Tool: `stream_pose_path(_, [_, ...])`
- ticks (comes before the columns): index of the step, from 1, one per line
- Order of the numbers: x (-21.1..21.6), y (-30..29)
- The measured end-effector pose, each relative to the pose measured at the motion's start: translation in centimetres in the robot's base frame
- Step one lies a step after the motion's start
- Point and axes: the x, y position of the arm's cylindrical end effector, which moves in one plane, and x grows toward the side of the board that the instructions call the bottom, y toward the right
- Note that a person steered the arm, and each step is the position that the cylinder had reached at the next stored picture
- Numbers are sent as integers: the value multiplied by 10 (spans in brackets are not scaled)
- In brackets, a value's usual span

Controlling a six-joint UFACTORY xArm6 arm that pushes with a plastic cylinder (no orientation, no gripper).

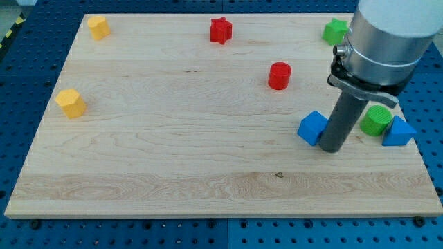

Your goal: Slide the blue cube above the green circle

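Observation:
The blue cube (313, 127) sits on the wooden board at the view's right. My tip (331, 148) is touching or nearly touching its right side, slightly below it. The green circle (376, 120) lies further right, clear of my rod. A blue triangular block (399, 131) sits just right of the green circle, touching it.
A red cylinder (279, 75) lies up and left of the blue cube. A red star (220, 30) is at the top middle. A green star (336, 31) is at the top right. Two yellow blocks (98, 27) (70, 102) sit at the left. The board's right edge (422, 149) is close.

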Motion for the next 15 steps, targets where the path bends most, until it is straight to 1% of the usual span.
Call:
stream_pose_path(1, [-18,0])
stream_pose_path(2, [-15,-9])
stream_pose_path(4, [25,-45])
stream_pose_path(5, [34,-54])
stream_pose_path(7, [-21,-54])
stream_pose_path(9, [-27,-54])
stream_pose_path(12, [-39,-26])
stream_pose_path(13, [-54,-52])
stream_pose_path(14, [-68,-61])
stream_pose_path(15, [-73,-61])
